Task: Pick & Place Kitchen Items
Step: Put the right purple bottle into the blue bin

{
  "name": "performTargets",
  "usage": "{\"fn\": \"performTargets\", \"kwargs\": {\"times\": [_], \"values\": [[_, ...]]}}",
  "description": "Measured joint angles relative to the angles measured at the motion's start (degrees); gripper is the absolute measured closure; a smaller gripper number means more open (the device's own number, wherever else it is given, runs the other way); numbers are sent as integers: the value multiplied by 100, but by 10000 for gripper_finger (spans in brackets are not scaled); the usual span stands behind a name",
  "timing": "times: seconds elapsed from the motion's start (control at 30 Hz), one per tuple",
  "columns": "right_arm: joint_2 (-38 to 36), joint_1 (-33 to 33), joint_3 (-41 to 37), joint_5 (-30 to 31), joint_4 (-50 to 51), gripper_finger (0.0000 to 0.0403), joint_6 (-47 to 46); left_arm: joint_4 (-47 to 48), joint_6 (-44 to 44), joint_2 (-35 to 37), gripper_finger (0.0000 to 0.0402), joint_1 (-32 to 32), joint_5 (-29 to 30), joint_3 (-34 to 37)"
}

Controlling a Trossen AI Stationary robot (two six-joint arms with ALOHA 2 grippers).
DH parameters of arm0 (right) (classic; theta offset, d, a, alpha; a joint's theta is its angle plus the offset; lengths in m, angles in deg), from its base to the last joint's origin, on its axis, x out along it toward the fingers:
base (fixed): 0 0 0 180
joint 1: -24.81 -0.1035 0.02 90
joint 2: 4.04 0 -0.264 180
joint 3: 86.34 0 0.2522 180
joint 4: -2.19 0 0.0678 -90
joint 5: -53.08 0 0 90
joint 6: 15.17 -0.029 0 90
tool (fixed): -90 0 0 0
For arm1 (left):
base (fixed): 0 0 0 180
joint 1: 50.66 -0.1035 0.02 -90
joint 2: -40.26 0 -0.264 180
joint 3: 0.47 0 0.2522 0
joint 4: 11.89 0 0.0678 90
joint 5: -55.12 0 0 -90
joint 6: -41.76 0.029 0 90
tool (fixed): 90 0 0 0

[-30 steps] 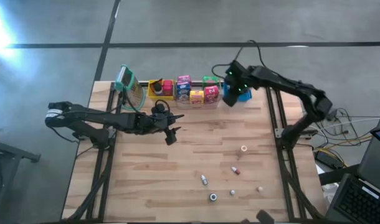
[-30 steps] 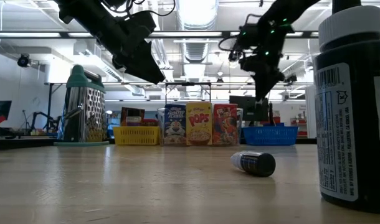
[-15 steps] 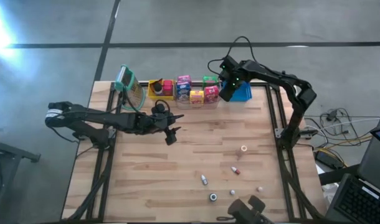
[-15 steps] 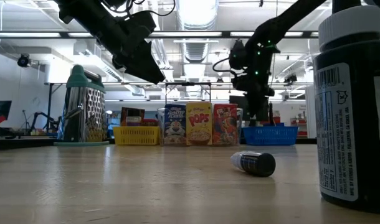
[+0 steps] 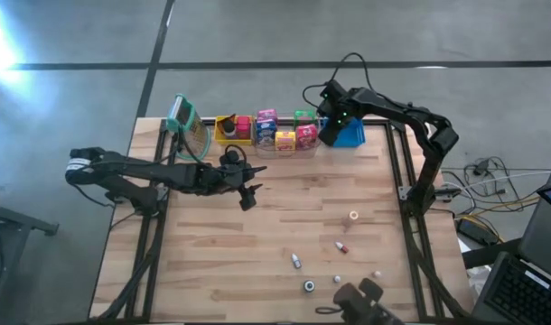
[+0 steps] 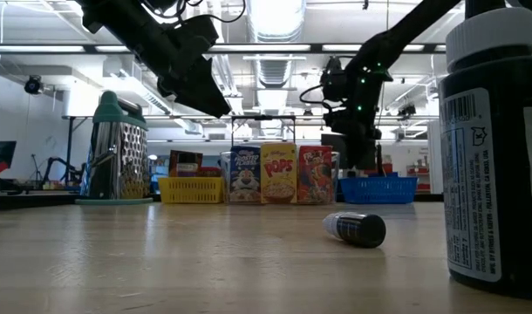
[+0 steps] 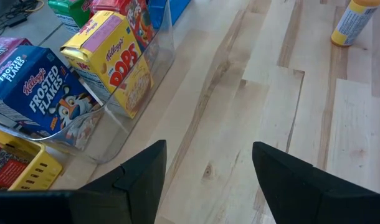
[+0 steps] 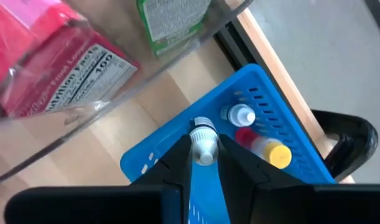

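Right gripper over the blue bin at the table's far right, pinching a small white-capped bottle by the neck between its fingers. Bottle hanging above the bin's open interior, not yet released. Two items already lying inside: a clear-capped bottle and a yellow-capped bottle.

Left gripper hovering above bare table left of centre, fingers spread, holding nothing. Clear bin just beyond, holding Frosted Flakes box and Pops box; yellow bin further left.

Remaining loose items on near right of table: lying bottles, an upright jar, small pieces.

Risks, judged:
- Drop onto the bin wall instead of the floor, from the gripper sitting close to the bin's left edge; bottle could bounce out toward the clear bin.
- Landing on the bottles already inside, rolling unpredictably.
- Thin neck grip: slip or tilt before release.
- Finger catching the bin rim on descent, dragging the bin.
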Motion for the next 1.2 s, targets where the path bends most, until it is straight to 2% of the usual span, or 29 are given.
{"fn": "performTargets", "kwargs": {"times": [0.3,1.2], "values": [[0,176,-103,-249,-58,345,76,-2,0,0,158,-1,0,1],[284,264,-373,-185,-482,344,179,-2,0,0,158,-2,0,1]]}}
